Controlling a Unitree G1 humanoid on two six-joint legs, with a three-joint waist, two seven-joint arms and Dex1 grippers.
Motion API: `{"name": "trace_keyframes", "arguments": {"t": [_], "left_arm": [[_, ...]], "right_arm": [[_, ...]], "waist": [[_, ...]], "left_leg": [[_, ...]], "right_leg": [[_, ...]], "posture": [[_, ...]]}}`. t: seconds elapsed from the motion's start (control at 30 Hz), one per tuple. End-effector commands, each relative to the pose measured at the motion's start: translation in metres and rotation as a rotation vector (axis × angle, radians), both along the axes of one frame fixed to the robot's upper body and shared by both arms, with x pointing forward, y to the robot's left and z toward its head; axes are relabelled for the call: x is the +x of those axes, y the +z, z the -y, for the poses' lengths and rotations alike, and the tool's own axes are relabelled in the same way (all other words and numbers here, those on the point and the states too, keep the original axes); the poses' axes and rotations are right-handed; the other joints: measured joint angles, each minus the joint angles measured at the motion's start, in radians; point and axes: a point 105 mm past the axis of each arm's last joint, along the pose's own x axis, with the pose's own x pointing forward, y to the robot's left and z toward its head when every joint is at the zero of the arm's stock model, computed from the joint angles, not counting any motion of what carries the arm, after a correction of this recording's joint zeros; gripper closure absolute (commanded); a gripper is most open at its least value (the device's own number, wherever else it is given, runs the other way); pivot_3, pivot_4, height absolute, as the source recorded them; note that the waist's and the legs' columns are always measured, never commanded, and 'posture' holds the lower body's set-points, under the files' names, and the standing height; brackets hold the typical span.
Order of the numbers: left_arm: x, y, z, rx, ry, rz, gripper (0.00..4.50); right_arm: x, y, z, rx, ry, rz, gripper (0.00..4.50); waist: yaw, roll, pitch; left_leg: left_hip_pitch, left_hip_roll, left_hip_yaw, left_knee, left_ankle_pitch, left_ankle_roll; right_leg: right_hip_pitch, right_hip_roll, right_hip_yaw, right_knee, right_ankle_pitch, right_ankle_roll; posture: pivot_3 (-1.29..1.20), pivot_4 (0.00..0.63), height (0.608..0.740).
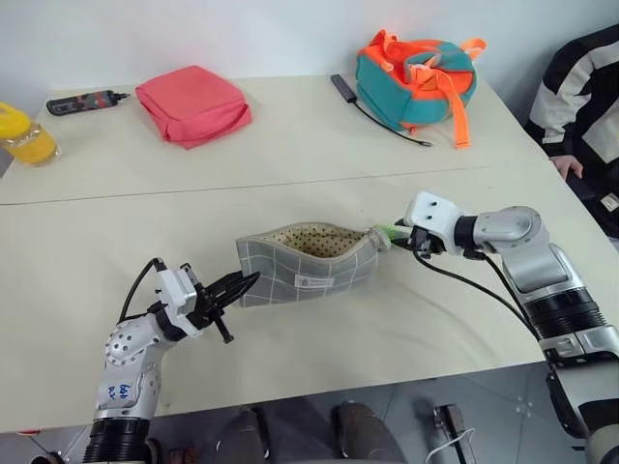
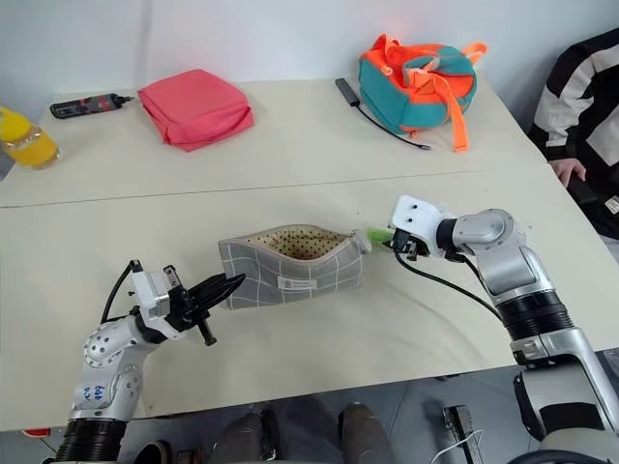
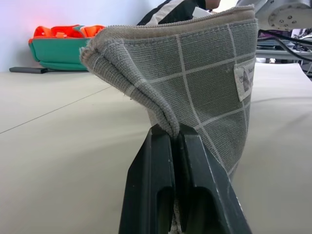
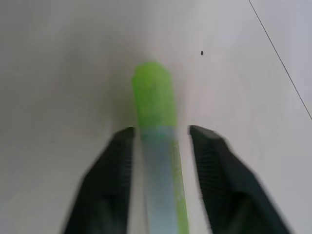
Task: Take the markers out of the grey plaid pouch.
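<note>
Risk first. Noted green-capped marker (image 4: 155, 122) lying between right jaws, with jaws apart, a gap on each side and no grip on it. Placed just beside far end of grey plaid pouch (image 1: 305, 266), on bare bench (image 1: 290, 164). Judged free to roll: round barrel, smooth top. Could be knocked back against pouch, or toward front edge, if clipped by a finger on withdrawal. Best lifted straight off, not swept sideways.

Noted left jaws together, clamped on a fold of fabric at near corner of pouch. Mouth held up and open, dotted lining showing. Cannot tell whether more markers remain inside. Expect pouch to sag or tip if that pinch slips, only a thin fold being caught. Expect mouth to close if pulled too taut.

Room: wide bare bench behind pouch, up to the seam line. Well apart at the back: pink-red pouch (image 1: 193, 104), teal-and-orange bag (image 1: 418, 79) with black cable (image 1: 387, 121), yellow bottle (image 1: 24, 135) at far left. Less margin toward front edge, near left arm. Person's striped sleeve (image 1: 580, 87) at right, beyond right arm; avoid swinging wide that way.
</note>
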Motion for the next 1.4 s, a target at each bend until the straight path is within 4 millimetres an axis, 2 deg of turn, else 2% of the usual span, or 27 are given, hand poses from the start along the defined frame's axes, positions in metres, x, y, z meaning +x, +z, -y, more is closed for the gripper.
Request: {"name": "trace_keyframes", "arguments": {"t": [0.03,0.13,0.23,0.33,0.4,0.5,0.6,0.7,0.77,0.9,1.07,1.17,1.27,1.4], "left_arm": [[-0.004,0.008,0.005,0.022,-0.031,0.047,4.5],[-0.005,0.008,0.007,0.032,-0.043,0.05,4.5],[-0.008,0.004,0.012,0.062,-0.066,0.055,4.5],[-0.009,0.002,0.015,0.067,-0.075,0.057,4.5],[-0.009,0.003,0.017,0.069,-0.079,0.062,4.5],[-0.011,0.002,0.021,0.084,-0.093,0.071,4.5],[-0.015,0.0,0.026,0.108,-0.117,0.078,4.5],[-0.018,0.0,0.03,0.118,-0.13,0.088,4.5],[-0.019,-0.001,0.031,0.13,-0.135,0.096,4.5],[-0.019,-0.001,0.031,0.127,-0.127,0.098,4.5],[-0.019,-0.001,0.031,0.115,-0.121,0.092,4.5],[-0.013,0.01,0.032,0.111,-0.106,0.14,4.5],[-0.006,0.024,0.032,0.112,-0.078,0.204,4.5],[0.004,0.055,0.031,0.1,-0.037,0.319,4.5]], "right_arm": [[-0.001,0.037,-0.005,0.084,0.025,0.068,1.68],[-0.003,0.086,-0.02,0.233,0.069,0.138,1.68],[-0.013,0.125,-0.043,0.349,0.16,0.181,1.68],[-0.036,0.137,-0.072,0.424,0.294,0.128,1.68],[-0.057,0.134,-0.092,0.44,0.405,0.057,1.68],[-0.072,0.119,-0.108,0.41,0.466,-0.013,2.29],[-0.079,0.092,-0.117,0.317,0.485,-0.054,3.35],[-0.083,0.064,-0.112,0.156,0.49,-0.088,4.42],[-0.087,0.049,-0.102,0.066,0.492,-0.132,4.47],[-0.096,0.041,-0.097,-0.001,0.52,-0.188,4.47],[-0.11,0.023,-0.106,-0.057,0.57,-0.223,4.47],[-0.103,0.014,-0.106,-0.126,0.556,-0.172,4.47],[-0.078,0.025,-0.105,-0.153,0.495,-0.044,4.47],[-0.057,0.056,-0.098,-0.156,0.467,0.068,4.47]], "waist": [[0.001,0.0,0.0],[-0.001,0.002,0.001],[-0.005,0.003,0.002],[-0.004,0.002,0.001],[-0.003,0.002,0.001],[0.005,0.002,0.001],[0.011,0.002,0.001],[0.013,0.002,0.001],[0.016,0.002,0.001],[0.014,0.002,0.001],[0.011,0.002,0.001],[0.011,0.002,0.001],[0.012,0.002,0.001],[0.012,0.002,0.001]], "left_leg": [[0.0,0.0,0.0,0.0,0.0,0.0],[0.0,0.0,0.0,0.0,0.0,0.0],[0.0,0.0,0.001,0.001,0.0,0.0],[0.0,0.002,-0.002,0.0,0.0,-0.001],[0.0,0.003,-0.003,0.0,-0.001,-0.001],[-0.001,0.003,-0.003,0.0,-0.001,-0.001],[-0.001,0.002,-0.003,0.001,-0.001,-0.001],[-0.001,0.001,-0.003,0.003,-0.001,-0.001],[-0.002,0.001,-0.003,0.004,-0.001,0.0],[-0.002,0.001,-0.003,0.006,-0.002,0.0],[-0.001,0.003,-0.003,0.007,-0.002,0.0],[-0.001,0.003,-0.003,0.007,-0.002,0.0],[-0.001,0.003,-0.003,0.009,-0.002,0.0],[-0.001,0.003,-0.001,0.012,-0.001,0.001]], "right_leg": [[0.0,0.0,0.0,0.0,0.0,0.0],[0.0,0.0,0.0,0.0,0.0,0.0],[-0.001,0.0,0.001,0.002,0.0,0.0],[-0.001,0.001,-0.001,0.003,0.0,0.0],[-0.001,0.001,-0.002,0.003,0.0,0.0],[-0.001,0.001,-0.002,0.003,0.0,0.0],[-0.001,0.001,-0.002,0.002,0.0,0.0],[0.0,0.001,-0.002,0.002,0.0,0.0],[0.0,0.0,-0.002,0.002,0.0,0.0],[0.001,0.0,-0.001,0.002,0.0,0.0],[0.002,0.002,-0.001,0.002,0.0,0.0],[0.002,0.002,-0.001,0.002,0.0,0.0],[0.002,0.003,-0.001,0.002,0.0,0.0],[0.003,0.003,0.0,0.002,0.0,0.0]], "posture": [[0.0,0.15,0.74],[0.0,0.15,0.74],[0.0,0.15,0.74],[0.0,0.15,0.74],[0.0,0.15,0.74],[0.0,0.15,0.74],[0.0,0.15,0.74],[0.0,0.15,0.74],[0.0,0.15,0.74],[0.0,0.15,0.74],[0.0,0.15,0.74],[0.0,0.15,0.74],[0.0,0.15,0.74],[0.0,0.15,0.74]]}}
